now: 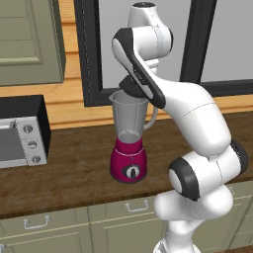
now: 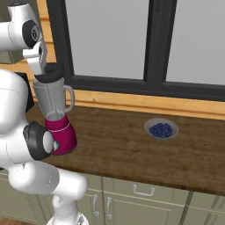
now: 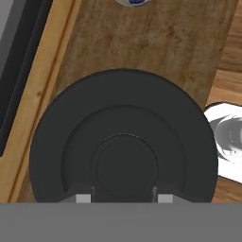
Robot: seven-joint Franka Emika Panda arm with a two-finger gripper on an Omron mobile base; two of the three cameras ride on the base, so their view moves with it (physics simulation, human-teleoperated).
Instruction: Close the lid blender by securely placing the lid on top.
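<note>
The blender [image 1: 129, 157] stands on the wooden counter with its magenta base, black dial and tall clear grey jar [image 2: 52, 100]. The dark round lid [image 2: 55, 73] sits at the jar's rim, slightly tilted; I cannot tell whether it rests on the rim or hovers just above. The lid [image 1: 127, 88] also peeks out from under the arm in the left base view. My gripper [image 3: 124, 197] comes down from above, its fingertips [image 3: 84, 198] shut on either side of the lid's central knob. The lid [image 3: 124, 118] hides the jar opening in the hand view.
A silver-fronted black toaster oven [image 1: 22, 133] stands on the counter to the blender's left. A small bowl of blueberries [image 2: 161, 129] sits well to its right. A dark-framed window [image 2: 151, 44] runs behind the counter, with cabinet drawers [image 2: 143, 190] below.
</note>
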